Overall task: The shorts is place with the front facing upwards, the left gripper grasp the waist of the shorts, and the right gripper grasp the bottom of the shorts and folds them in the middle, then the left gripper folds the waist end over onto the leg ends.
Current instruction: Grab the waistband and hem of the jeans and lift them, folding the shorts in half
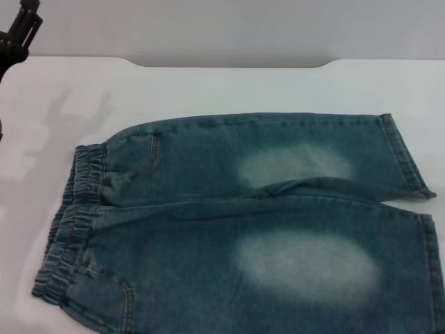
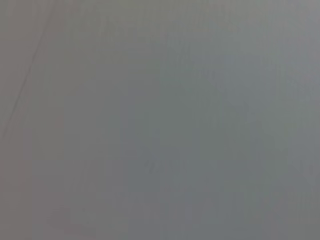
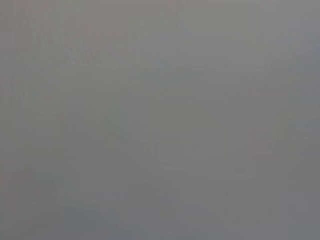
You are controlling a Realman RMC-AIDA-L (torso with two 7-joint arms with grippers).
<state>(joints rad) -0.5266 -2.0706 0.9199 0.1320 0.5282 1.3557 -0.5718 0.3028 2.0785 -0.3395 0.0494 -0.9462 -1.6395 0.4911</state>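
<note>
The shorts (image 1: 243,216) lie spread flat on the white table (image 1: 229,87), front up, running across it and off its near edge. The waist (image 1: 73,223), that ruffled elastic band, sits toward the table's left edge; the leg hems (image 1: 407,156) point to the right edge, the nearer hem partly cut off from sight. Two pale thigh patches show, both legs side by side, just a small crease between them, no overlap, so by my reading nothing is folded yet. All of it is still to do: the grab at the waist, the grab at the hems, the fold in the middle, then waist over onto the legs. The left gripper (image 1: 21,31) is up by the far left corner, well apart from the cloth, holding nothing; only a dark part of it shows, but its claw is apart. The right gripper is nowhere to be seen. Both wrist views show only blank grey, no cloth, no fingers.
</note>
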